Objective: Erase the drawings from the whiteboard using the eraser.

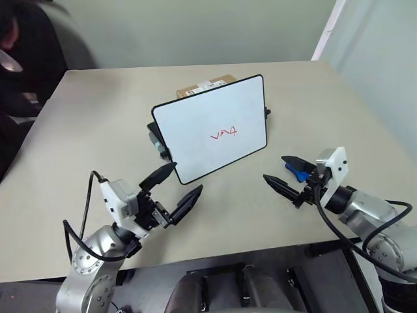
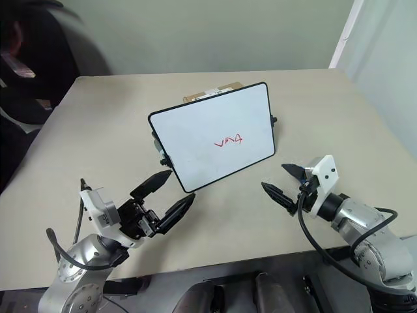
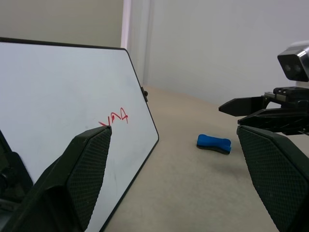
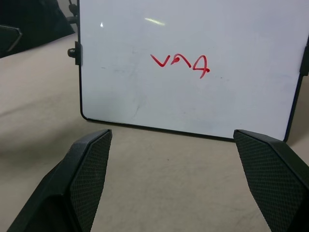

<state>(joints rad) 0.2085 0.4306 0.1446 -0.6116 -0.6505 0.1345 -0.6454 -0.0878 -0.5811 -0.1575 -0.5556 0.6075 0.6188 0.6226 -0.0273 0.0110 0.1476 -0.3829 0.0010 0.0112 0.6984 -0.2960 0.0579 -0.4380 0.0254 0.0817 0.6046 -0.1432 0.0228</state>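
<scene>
Whiteboard, white rectangular with thin black rim (image 1: pixel 212 129), propped tilted mid-table for wiping access, red marker drawings (image 1: pixel 223 134) intact. Small blue rounded eraser (image 1: pixel 299 174) lying on beige table (image 1: pixel 85 130) at 4 o'clock of board, beside right tool (image 1: pixel 285 175), spread, empty. Left tool (image 1: pixel 180 184) spread too.

beige table (image 1: pixel 98 130) with propped whiteboard (image 1: pixel 195 120), eraser (image 3: pixel 214 143), cardboard box (image 1: pixel 205 85)

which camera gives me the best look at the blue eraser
The left wrist view: the eraser lies whole and unblocked on the table, right of the whiteboard. In the left eye view only part of it peeks out behind the right gripper.
</scene>
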